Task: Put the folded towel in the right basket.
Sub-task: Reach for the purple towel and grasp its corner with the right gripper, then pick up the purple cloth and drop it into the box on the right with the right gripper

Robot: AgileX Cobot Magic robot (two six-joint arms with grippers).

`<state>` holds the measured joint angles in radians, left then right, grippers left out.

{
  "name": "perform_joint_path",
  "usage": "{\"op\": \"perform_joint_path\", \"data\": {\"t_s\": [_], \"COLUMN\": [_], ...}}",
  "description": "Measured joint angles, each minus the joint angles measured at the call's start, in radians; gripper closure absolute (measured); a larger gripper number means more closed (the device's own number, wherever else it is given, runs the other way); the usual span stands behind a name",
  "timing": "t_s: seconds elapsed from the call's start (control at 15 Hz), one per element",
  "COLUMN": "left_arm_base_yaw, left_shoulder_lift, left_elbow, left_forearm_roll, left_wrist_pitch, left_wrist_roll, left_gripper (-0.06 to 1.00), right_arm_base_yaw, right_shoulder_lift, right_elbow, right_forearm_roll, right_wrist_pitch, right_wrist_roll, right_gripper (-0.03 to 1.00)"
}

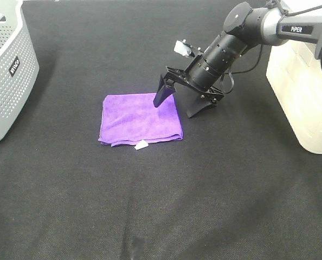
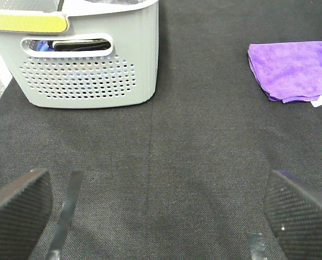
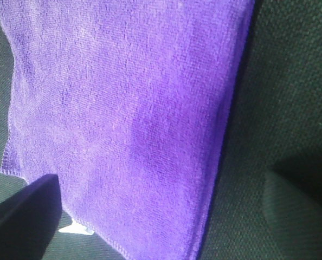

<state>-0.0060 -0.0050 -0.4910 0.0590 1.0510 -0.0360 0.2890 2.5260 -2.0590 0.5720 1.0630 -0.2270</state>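
Overhead view: one folded purple microfibre towel (image 1: 141, 119) lies flat on the black cloth surface (image 1: 150, 216), near the middle and well apart from both baskets. It is close to square. Its slightly longer axis runs left to right across the view, the right end tipped a little away from the camera. The layered edges and one small white tag (image 1: 141, 145) face the near side.

Two baskets counted: a grey perforated plastic basket (image 1: 9, 70) at the left edge and a cream-white plastic basket (image 1: 302, 97) at the right edge.

Right gripper (image 1: 177, 108) is spread open and straddles the towel's right edge. One finger (image 1: 162, 93) is over the far right corner; the other is past the edge, over bare surface. I cannot tell whether the tip touches the cloth. The right wrist view fills with towel (image 3: 128, 108).

Left gripper (image 2: 158, 216) shows only in its own wrist view, fingers wide apart above bare surface and holding nothing. The grey basket (image 2: 90, 70) and the towel (image 2: 294, 70) lie ahead of it.
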Motion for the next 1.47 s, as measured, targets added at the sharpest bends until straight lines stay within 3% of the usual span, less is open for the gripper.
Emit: {"op": "perform_joint_path", "data": {"t_s": [0.33,0.6,0.67,0.8,0.87,0.93,1.0,1.13,1.27,1.47], "left_arm_base_yaw": [0.000,0.000,0.000,0.000,0.000,0.000,0.000,0.000,0.000,0.000], "left_shoulder_lift": [0.000,0.000,0.000,0.000,0.000,0.000,0.000,0.000,0.000,0.000], "left_elbow": [0.000,0.000,0.000,0.000,0.000,0.000,0.000,0.000,0.000,0.000], "left_forearm_roll": [0.000,0.000,0.000,0.000,0.000,0.000,0.000,0.000,0.000,0.000], "left_wrist_pitch": [0.000,0.000,0.000,0.000,0.000,0.000,0.000,0.000,0.000,0.000], "left_wrist_roll": [0.000,0.000,0.000,0.000,0.000,0.000,0.000,0.000,0.000,0.000], "left_gripper": [-0.04,-0.04,-0.04,-0.04,-0.04,-0.04,-0.04,-0.04,-0.04,-0.04], "right_arm_base_yaw": [0.010,0.047,0.068,0.125,0.142,0.143,0.141,0.133,0.100,-0.047], "right_shoulder_lift": [0.014,0.074,0.082,0.085,0.092,0.092,0.088,0.054,-0.013,-0.255], "right_elbow": [-0.005,-0.027,-0.029,-0.030,-0.030,-0.028,-0.027,-0.024,-0.058,-0.251], "right_forearm_roll": [0.001,0.126,0.144,0.113,0.090,0.084,0.083,0.042,-0.016,-0.020], "right_wrist_pitch": [-0.008,-0.030,-0.044,-0.088,-0.101,-0.103,-0.103,-0.054,0.084,0.137], "right_wrist_roll": [-0.025,-0.009,-0.009,-0.009,-0.009,-0.007,-0.007,-0.006,-0.003,0.022], "right_gripper": [0.01,0.06,0.11,0.33,0.52,0.79,0.86,0.86,0.86,0.86]}}
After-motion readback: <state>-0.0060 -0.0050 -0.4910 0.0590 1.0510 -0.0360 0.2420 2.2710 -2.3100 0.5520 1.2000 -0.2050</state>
